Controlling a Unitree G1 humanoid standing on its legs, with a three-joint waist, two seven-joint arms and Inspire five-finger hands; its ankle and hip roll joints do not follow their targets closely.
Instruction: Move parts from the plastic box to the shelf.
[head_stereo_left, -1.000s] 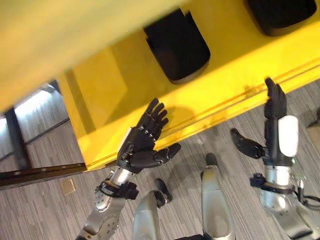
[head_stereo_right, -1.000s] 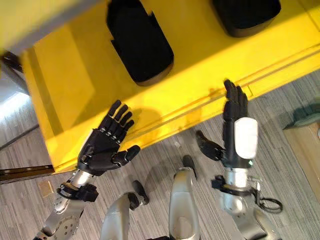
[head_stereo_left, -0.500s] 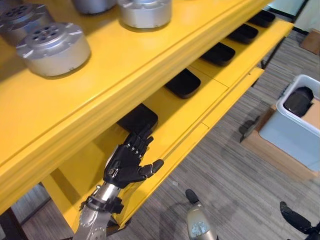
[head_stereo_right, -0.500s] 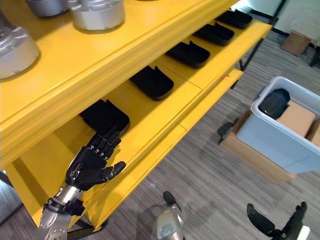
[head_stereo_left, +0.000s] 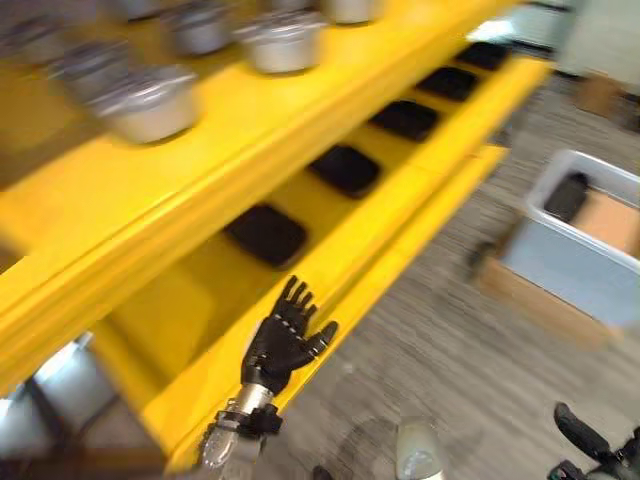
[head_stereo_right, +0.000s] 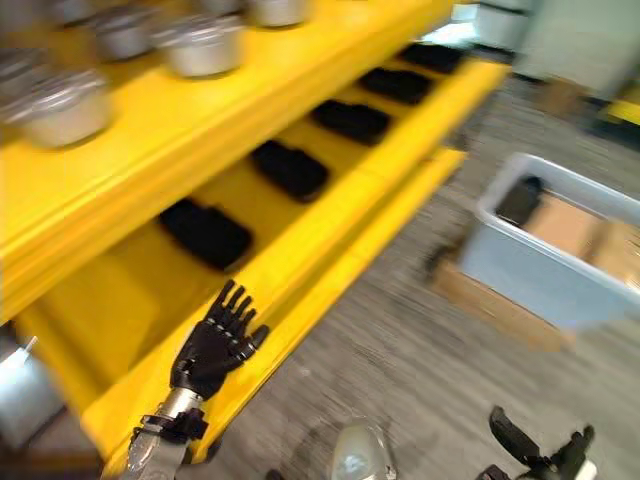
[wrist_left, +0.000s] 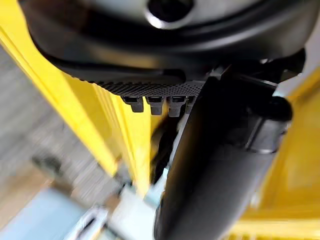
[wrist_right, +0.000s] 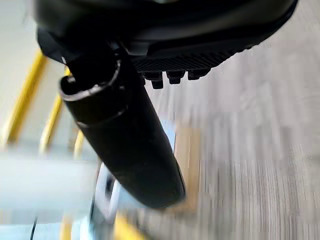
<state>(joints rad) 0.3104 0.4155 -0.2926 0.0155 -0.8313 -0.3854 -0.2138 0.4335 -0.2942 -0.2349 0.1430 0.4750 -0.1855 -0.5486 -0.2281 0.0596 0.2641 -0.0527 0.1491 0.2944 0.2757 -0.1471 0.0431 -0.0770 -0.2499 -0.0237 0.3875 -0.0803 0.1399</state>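
Camera swings toward plastic box (head_stereo_right: 560, 270); left hand (head_stereo_left: 285, 340) open, empty, by shelf (head_stereo_left: 400, 215). Part (head_stereo_right: 518, 200) looks rigid, light; grip its sides.

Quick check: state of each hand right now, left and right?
Left hand: open, fingers straight, holding nothing, in front of the yellow shelf's lower board.
Right hand: open, fingers spread, empty, low over the grey floor.

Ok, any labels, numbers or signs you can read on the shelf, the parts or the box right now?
None can be read.
Yellow shelf: no print visible.
Black parts and metal parts: too blurred to tell.
Plastic box and the brown piece inside: no legible label.
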